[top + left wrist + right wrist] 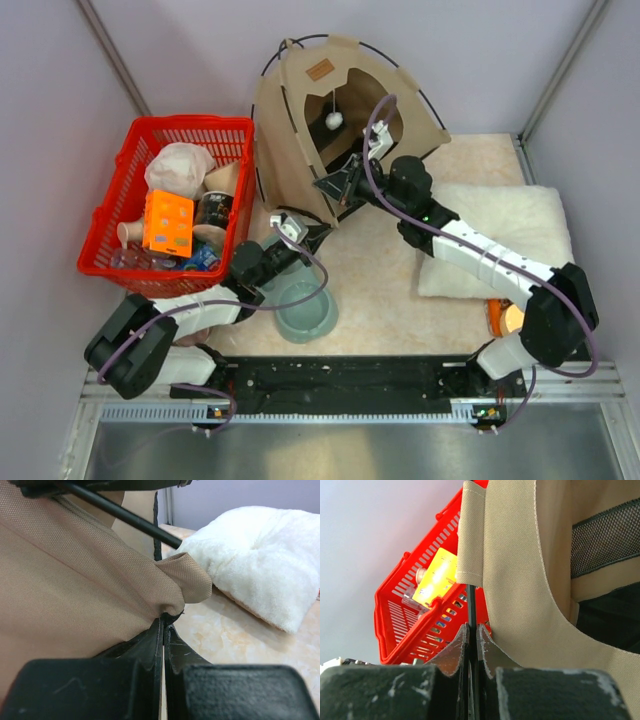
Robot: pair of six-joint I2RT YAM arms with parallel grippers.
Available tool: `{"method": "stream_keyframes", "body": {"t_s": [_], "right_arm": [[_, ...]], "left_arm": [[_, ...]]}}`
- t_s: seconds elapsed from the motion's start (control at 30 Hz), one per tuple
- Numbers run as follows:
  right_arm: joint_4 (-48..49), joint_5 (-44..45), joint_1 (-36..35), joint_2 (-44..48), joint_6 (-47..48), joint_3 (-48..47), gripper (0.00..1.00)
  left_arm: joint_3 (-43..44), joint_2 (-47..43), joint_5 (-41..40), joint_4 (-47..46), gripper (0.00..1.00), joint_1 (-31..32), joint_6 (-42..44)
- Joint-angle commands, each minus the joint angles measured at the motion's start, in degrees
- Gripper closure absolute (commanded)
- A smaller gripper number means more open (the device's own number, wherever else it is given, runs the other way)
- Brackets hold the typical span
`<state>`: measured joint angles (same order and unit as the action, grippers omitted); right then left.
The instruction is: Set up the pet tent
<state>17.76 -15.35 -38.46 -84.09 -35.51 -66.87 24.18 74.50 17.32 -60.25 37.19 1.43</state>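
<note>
The tan pet tent [300, 110] stands at the back centre, with its brown label patch [320, 69], white pompom [334, 120] and dark doorway facing the front. My left gripper [312, 233] is at the tent's near bottom corner. In the left wrist view it [164, 620] is shut on the tip of a tan fabric corner [182, 582], where a black edge shows. My right gripper [338, 186] is at the doorway's lower edge. In the right wrist view it [471, 627] is shut on a thin dark pole [470, 605] that comes out of a tan sleeve [470, 540].
A red basket [110, 235] full of cups, bottles and boxes stands left of the tent, close to it. A fluffy white cushion [500, 225] lies at the right on a beige mat [370, 290]. A grey-green bowl [305, 318] sits near the left arm. An orange object [505, 316] lies by the right arm's base.
</note>
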Motion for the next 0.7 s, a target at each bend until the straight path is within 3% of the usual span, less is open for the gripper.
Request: {"method": "stream_keyframes", "body": {"t_s": [0.0, 0.67], "right_arm": [[13.3, 9.2, 3.3, -1.9, 1.3, -5.9, 1.00], [13.9, 9.2, 4.2, -1.8, 1.6, -3.4, 1.00]], "left_arm": [[-3.1, 0.6, 11.2, 10.9, 1.00, 3.2, -2.6], [-3.8, -0.8, 10.4, 11.4, 1.00, 3.4, -2.8]]}}
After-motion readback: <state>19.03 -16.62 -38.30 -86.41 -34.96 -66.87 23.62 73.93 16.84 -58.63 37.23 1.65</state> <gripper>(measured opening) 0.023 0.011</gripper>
